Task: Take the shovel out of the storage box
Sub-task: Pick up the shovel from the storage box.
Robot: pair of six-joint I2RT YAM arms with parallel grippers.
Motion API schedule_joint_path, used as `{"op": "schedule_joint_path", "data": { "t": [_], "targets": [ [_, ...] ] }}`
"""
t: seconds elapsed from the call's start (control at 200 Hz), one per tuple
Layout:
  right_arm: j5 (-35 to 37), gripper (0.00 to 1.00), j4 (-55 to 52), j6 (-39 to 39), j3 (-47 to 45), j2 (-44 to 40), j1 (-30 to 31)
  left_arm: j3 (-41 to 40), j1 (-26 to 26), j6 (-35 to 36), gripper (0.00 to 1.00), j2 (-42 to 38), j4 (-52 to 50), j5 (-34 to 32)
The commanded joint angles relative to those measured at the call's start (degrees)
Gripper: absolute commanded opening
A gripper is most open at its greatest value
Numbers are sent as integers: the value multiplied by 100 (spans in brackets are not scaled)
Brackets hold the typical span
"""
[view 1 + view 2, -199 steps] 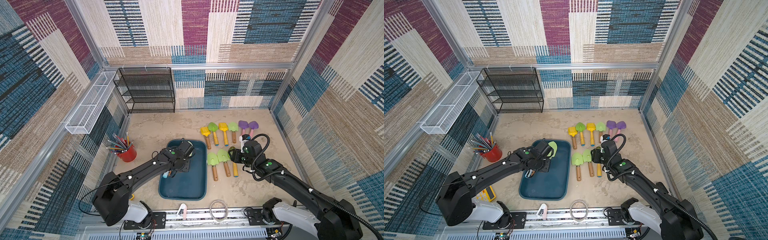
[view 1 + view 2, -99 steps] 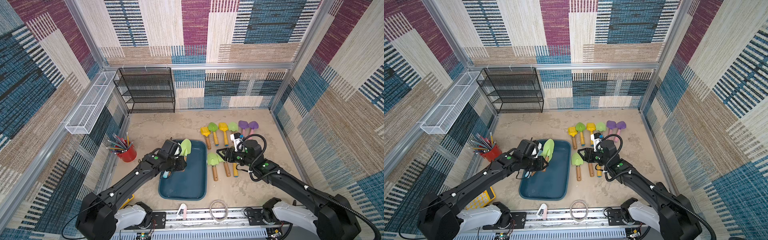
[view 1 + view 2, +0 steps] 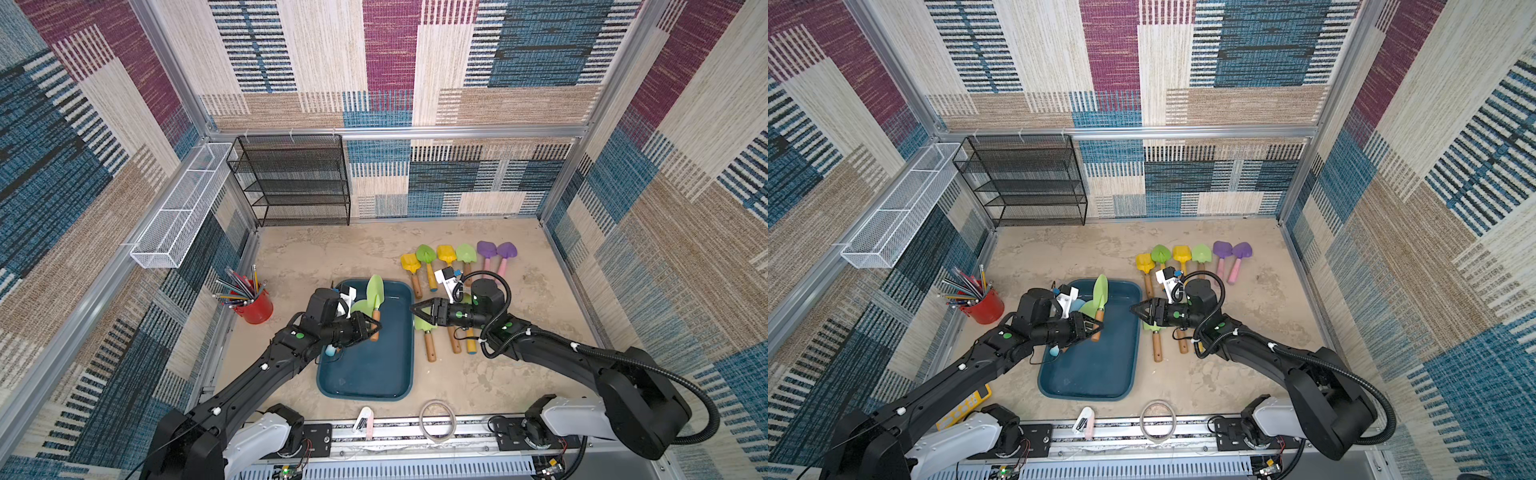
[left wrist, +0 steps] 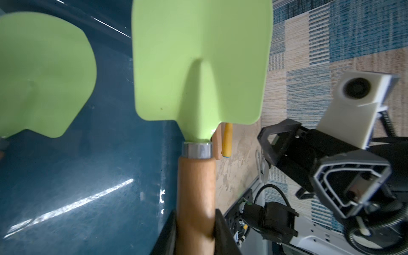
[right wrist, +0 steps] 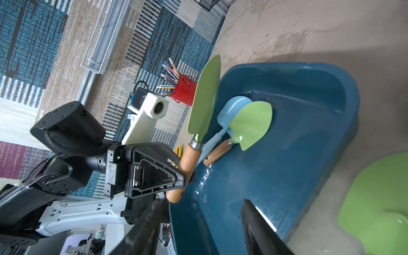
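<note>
Left gripper [image 3: 374, 326] grips one shovel [image 3: 375, 291]; right gripper [image 3: 415, 309] parted; storage box [image 3: 365, 374] holds two.

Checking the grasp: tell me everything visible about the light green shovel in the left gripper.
The light green shovel has a smooth glossy blade, a silver metal collar and a rounded wooden handle. The left gripper is shut on the handle's lower part, holding it lifted over the storage box, blade pointing toward the back wall. Only the gripper seems to touch it.
</note>
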Motion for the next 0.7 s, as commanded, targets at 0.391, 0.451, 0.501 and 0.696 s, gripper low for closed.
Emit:
{"op": "schedule_joint_path", "data": {
  "t": [0.391, 0.451, 0.501, 0.696],
  "targets": [
    [-1132, 59, 2561, 1301, 194, 1172, 216, -923, 110, -1774, 2, 330, 3681, 1219],
    [-1168, 59, 2709, 1379, 205, 1298, 216, -934, 111, -1841, 2, 384, 3817, 1288],
    [-1186, 59, 2798, 1434, 219, 1396, 216, -933, 114, -1885, 2, 417, 3885, 1337],
    [-1268, 57, 3235, 1670, 392, 1808, 224, -1039, 110, -2084, 2, 542, 4218, 1444]
  ]
}}
